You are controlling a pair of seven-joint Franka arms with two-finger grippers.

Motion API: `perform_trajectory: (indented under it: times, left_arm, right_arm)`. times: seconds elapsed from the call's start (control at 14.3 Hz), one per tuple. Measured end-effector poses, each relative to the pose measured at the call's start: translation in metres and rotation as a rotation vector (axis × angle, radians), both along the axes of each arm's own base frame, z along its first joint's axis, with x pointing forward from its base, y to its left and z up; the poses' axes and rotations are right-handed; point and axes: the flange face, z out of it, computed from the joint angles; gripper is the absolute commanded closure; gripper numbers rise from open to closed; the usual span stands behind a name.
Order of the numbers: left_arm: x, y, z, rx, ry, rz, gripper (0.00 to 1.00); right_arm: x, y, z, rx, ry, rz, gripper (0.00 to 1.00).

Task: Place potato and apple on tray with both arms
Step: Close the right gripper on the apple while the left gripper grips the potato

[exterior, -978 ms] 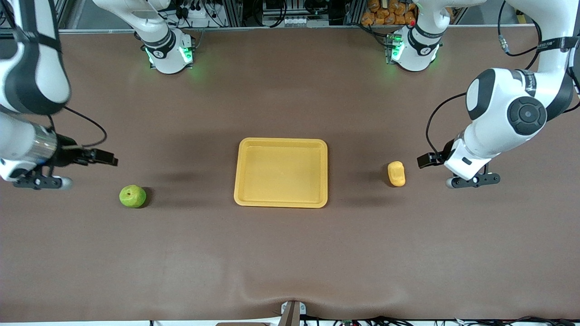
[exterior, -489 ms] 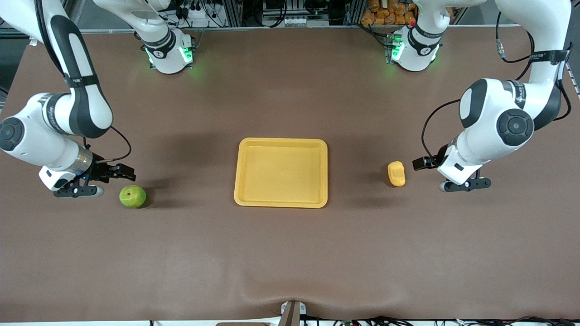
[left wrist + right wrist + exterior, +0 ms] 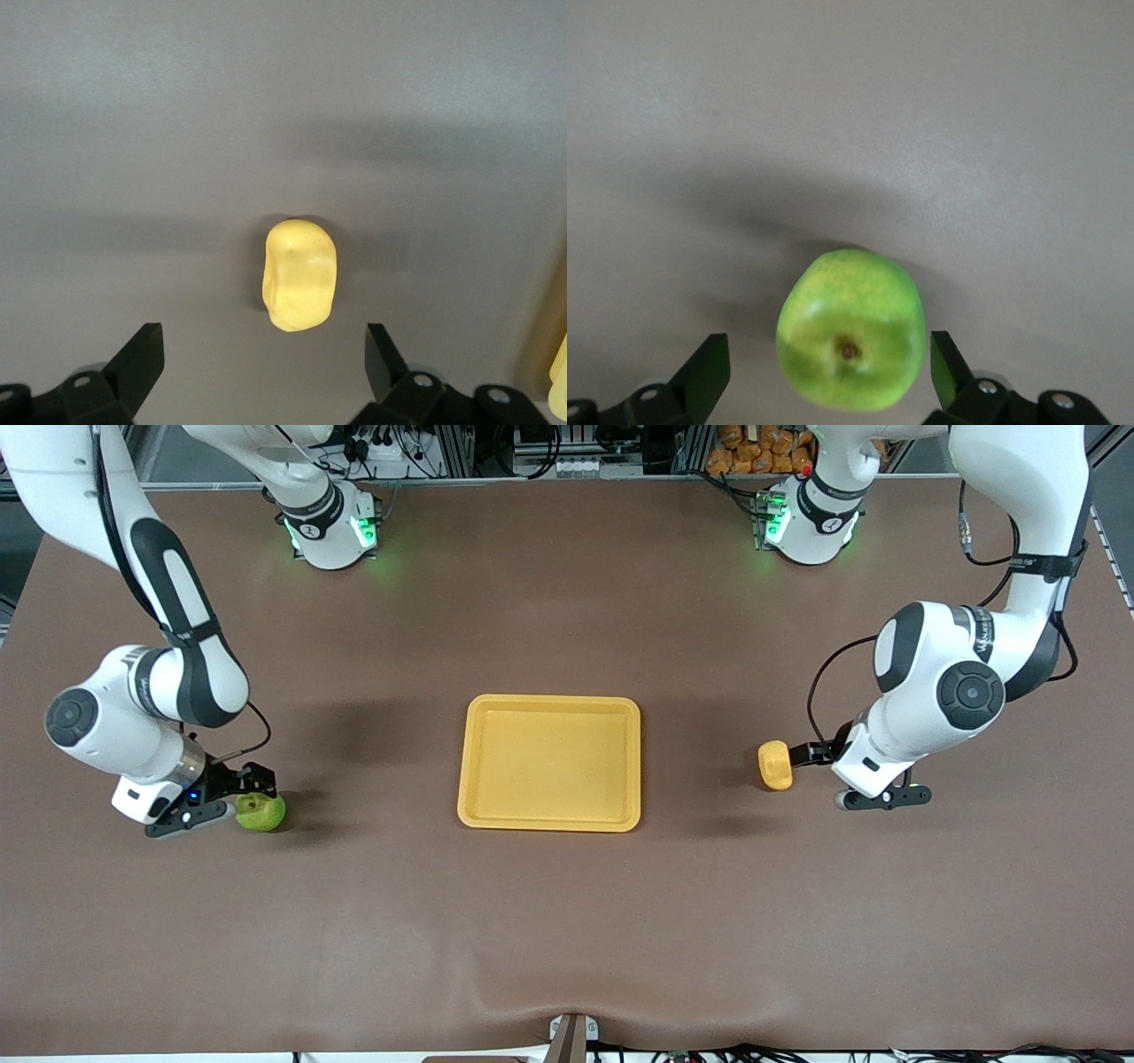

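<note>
Only the wrist views show each claw spread: left claw (image 3: 257,372) above potato (image 3: 300,274), right claw (image 3: 824,376) at apple (image 3: 850,341).

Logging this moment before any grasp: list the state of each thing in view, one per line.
apple: on the table, stem dimple visible, not gripped.
potato: lying on the table, not gripped.
tray: flat on the table, nothing on it.
right tool: open, fingers either side of the apple.
left tool: open, still well above the potato.

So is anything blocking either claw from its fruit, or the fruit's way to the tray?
Nothing visible. The right claw is open around the apple, the left claw open toward the potato, and bare table lies between each and the tray.
</note>
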Motion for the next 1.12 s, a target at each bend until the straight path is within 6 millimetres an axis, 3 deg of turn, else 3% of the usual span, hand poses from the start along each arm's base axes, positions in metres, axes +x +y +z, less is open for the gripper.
perform_trajectory:
  times: [0.35,0.91,0.98,1.05,1.12]
  left_arm:
    - [0.004,-0.001,-0.012,-0.008,-0.02,0.001,0.0]
    - [0.006,-0.003,-0.053,-0.013,0.005,0.002,0.0]
    - [0.006,-0.004,-0.057,-0.014,0.004,0.001,0.0]
    - [0.006,-0.005,-0.061,-0.016,0.002,0.0,0.0]
    - [0.006,-0.007,-0.066,-0.018,0.0,-0.002,0.0]
  right_arm:
    - [0.004,-0.002,-0.018,-0.005,0.007,0.025,0.0]
    - [0.001,-0.004,-0.039,-0.005,0.033,0.028,0.0]
    - [0.001,-0.004,-0.039,-0.005,0.034,0.029,0.05]
    - [0.001,-0.004,-0.039,-0.005,0.034,0.029,0.39]
    - [0.001,-0.004,-0.039,-0.005,0.035,0.028,0.61]
